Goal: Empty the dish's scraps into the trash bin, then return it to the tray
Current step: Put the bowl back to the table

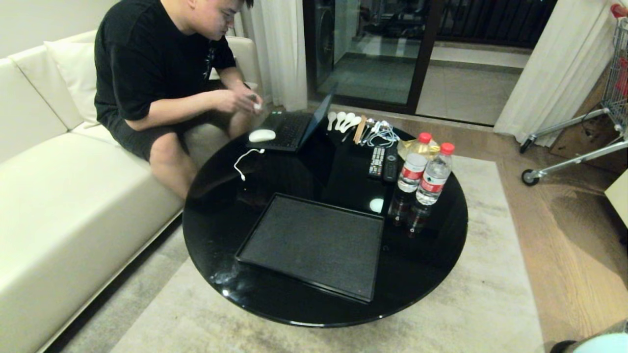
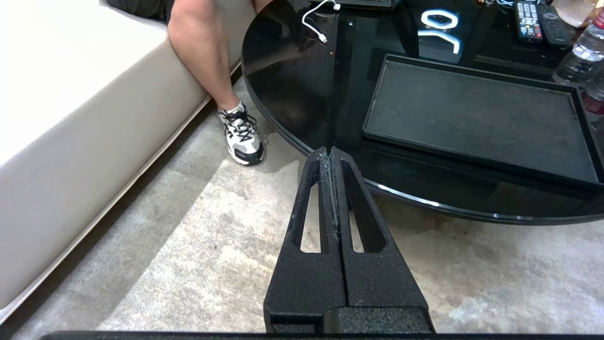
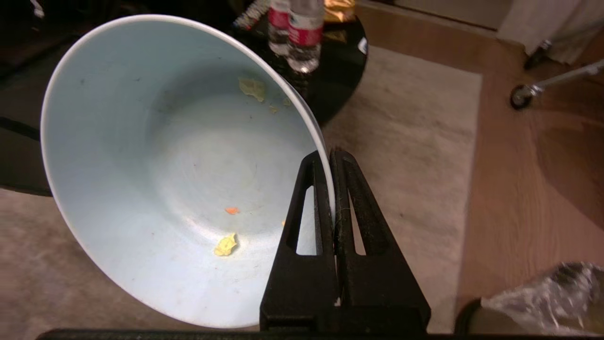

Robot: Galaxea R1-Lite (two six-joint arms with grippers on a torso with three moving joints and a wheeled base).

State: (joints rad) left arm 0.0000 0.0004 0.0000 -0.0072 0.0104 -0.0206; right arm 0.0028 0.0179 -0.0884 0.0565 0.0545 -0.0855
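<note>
Here the right hand is clenched on the rim of the dish, tilted over the rug right of the table. The tray lies bare near the table's front edge. The left hand is closed, empty.

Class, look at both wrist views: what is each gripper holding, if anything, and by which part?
The right gripper holds the pale blue dish by its rim, fingers pinching the edge. The left gripper holds nothing, fingers shut.

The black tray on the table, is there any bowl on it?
No, the tray is bare; the bowl is held by the right gripper.
</note>
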